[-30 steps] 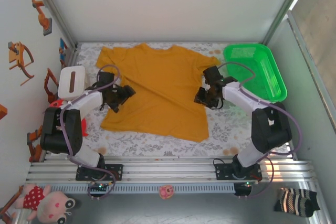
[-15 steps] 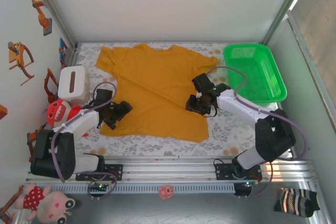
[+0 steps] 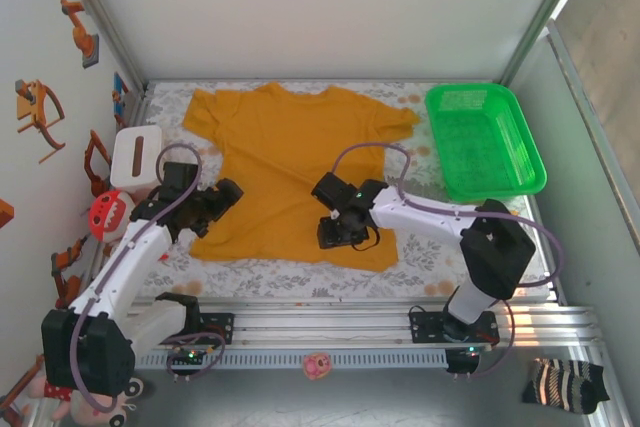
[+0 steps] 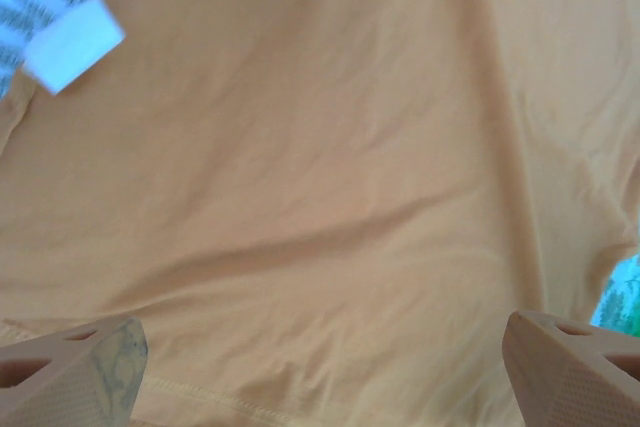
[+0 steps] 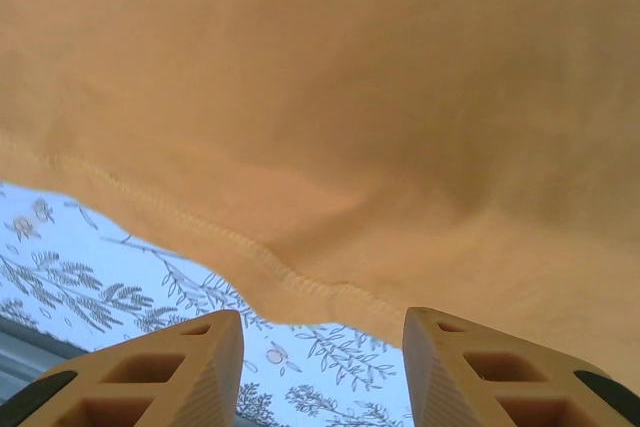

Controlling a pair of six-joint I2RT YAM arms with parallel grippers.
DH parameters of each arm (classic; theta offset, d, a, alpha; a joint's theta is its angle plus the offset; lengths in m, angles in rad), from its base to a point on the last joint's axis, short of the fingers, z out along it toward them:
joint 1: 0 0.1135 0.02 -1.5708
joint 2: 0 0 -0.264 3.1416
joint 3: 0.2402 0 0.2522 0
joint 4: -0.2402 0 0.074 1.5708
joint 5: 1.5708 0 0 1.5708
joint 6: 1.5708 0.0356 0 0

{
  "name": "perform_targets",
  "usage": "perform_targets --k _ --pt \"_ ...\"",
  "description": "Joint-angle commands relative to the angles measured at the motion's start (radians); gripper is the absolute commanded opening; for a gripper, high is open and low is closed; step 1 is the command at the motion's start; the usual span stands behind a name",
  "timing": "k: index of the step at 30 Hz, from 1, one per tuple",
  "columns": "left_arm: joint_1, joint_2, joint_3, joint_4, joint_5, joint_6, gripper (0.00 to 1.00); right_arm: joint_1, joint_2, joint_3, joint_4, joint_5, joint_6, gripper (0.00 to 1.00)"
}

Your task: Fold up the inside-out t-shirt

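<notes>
The inside-out t-shirt (image 3: 300, 162) is mustard yellow and lies spread flat on the floral cloth, neck toward the far wall. My left gripper (image 3: 222, 195) hovers over its lower left part, near the side edge. In the left wrist view its jaws (image 4: 330, 377) stand wide open over the t-shirt (image 4: 330, 167), holding nothing, and a small white tag (image 4: 72, 42) shows at the fabric's edge. My right gripper (image 3: 335, 235) sits at the bottom hem. In the right wrist view it (image 5: 320, 332) is open, with the stitched hem (image 5: 290, 282) just ahead of the fingertips and nothing between them.
A green plastic basket (image 3: 485, 137) stands at the back right. A white box (image 3: 137, 155) and a red toy (image 3: 108, 215) sit along the left side. The floral cloth (image 3: 430, 247) shows around the shirt, and metal rails (image 3: 320, 322) run along the near edge.
Both grippers came toward the near edge. The right one swung left from the shirt's right side to the bottom hem and opened wider. The left one shifted to the lower left part.
</notes>
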Motion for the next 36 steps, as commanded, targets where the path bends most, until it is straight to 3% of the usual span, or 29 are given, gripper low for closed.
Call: perform_targets --k 1,6,15,20,24,31,36 --pt "-0.005 0.049 0.049 -0.061 -0.005 0.082 0.92 0.049 0.042 0.041 -0.047 0.025 0.0 0.46" --pt "-0.006 0.098 0.075 -0.055 0.015 0.113 0.92 0.104 0.093 0.058 -0.058 0.025 0.008 0.46" --pt "-0.005 0.098 0.069 -0.06 0.021 0.134 0.93 0.109 0.137 0.054 -0.048 0.031 0.013 0.4" --pt "-0.006 0.095 0.072 -0.06 0.017 0.139 0.93 0.108 0.158 0.063 -0.045 0.032 0.013 0.28" --pt "-0.005 0.097 0.077 -0.062 0.015 0.149 0.93 0.106 0.157 0.069 -0.048 0.041 0.015 0.01" --pt "-0.015 0.074 0.077 -0.063 0.028 0.223 0.94 0.091 0.057 0.077 -0.099 0.091 0.016 0.0" --pt "-0.097 0.049 0.079 -0.071 0.008 0.297 0.93 0.034 -0.043 0.078 -0.124 0.105 0.007 0.0"
